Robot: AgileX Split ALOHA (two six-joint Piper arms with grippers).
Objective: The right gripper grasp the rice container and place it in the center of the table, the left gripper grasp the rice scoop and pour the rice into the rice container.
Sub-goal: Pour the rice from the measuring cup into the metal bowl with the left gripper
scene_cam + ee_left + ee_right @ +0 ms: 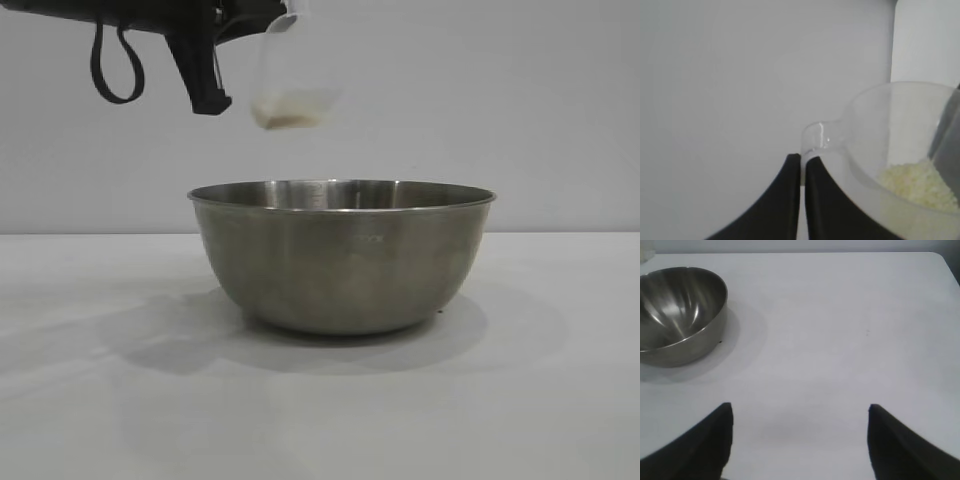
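The rice scoop (290,75) is gripped by the left tool (802,165), seemingly for pouring, at twelve o'clock above the rice container (340,255), while the right tool (800,440) is kept open.

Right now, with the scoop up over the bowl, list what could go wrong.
1. The rice scoop hangs high above the rice container, toward its left side, so grains may bounce or fall outside the rim.
2. The left gripper pinches only the scoop's thin handle; while tipping, the scoop might twist or slip.
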